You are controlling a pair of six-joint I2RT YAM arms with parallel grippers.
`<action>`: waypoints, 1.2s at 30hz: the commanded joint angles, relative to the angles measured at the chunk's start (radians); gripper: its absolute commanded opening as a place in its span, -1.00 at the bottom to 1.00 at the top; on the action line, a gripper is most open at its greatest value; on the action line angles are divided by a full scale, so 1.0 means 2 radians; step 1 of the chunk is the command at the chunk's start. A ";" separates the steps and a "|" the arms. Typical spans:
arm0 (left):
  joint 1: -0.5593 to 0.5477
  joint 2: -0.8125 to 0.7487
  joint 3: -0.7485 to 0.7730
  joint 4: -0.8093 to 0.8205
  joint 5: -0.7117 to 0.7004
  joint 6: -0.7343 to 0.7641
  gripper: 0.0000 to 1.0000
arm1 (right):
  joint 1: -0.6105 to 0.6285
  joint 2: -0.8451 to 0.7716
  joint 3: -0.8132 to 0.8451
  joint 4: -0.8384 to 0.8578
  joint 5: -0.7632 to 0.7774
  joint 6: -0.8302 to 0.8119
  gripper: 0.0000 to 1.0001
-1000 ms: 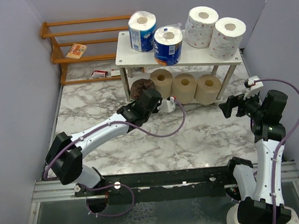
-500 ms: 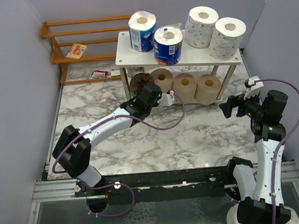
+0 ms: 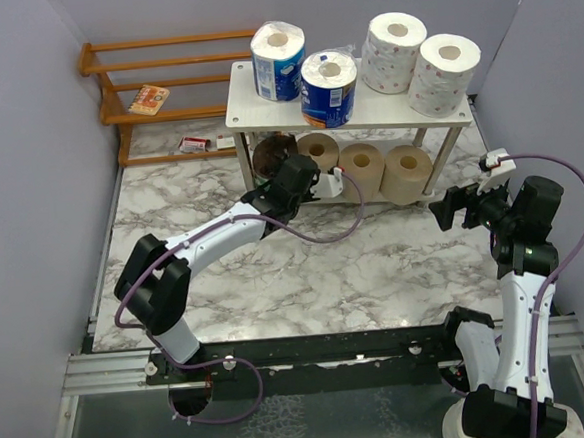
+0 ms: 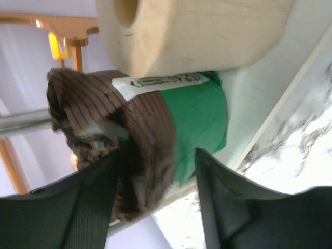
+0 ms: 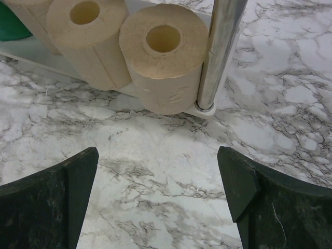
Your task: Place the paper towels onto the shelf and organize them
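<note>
The shelf (image 3: 365, 115) stands at the back. Its top tier carries two blue-wrapped paper towels (image 3: 279, 59) (image 3: 328, 86) and two white ones (image 3: 393, 49) (image 3: 444, 71). On the lower tier lie three tan rolls (image 3: 362, 166) and, at the left end, the dark brown roll (image 3: 270, 152). My left gripper (image 3: 281, 172) reaches under the shelf. In the left wrist view, the left gripper (image 4: 156, 153) is open astride the brown, green-banded roll (image 4: 155, 124), which lies on the lower board (image 4: 254, 104) against a tan roll (image 4: 197, 31). My right gripper (image 5: 158, 155) is open and holds nothing, above the marble in front of a tan roll (image 5: 163, 62).
An orange slatted rack (image 3: 151, 63) stands at the back left with a small packet (image 3: 149, 99) on it. A small box (image 3: 194, 143) lies on the marble by the rack. A silver shelf leg (image 5: 218, 52) stands right beside the end tan roll. Walls close in on both sides.
My left arm has pushed the dark brown roll back onto the lower tier beside the tan rolls, and its jaws have opened. The right arm has not moved.
</note>
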 commanded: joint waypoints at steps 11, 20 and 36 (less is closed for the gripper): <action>-0.004 -0.025 0.055 -0.018 -0.004 -0.036 0.99 | -0.004 -0.001 -0.003 0.002 -0.013 -0.005 1.00; -0.045 -0.087 0.073 -0.093 -0.002 -0.045 0.99 | -0.005 -0.004 -0.003 0.002 -0.012 -0.005 1.00; -0.034 -0.220 0.206 -0.261 0.173 -0.172 0.98 | -0.029 0.007 0.001 0.001 -0.017 -0.002 1.00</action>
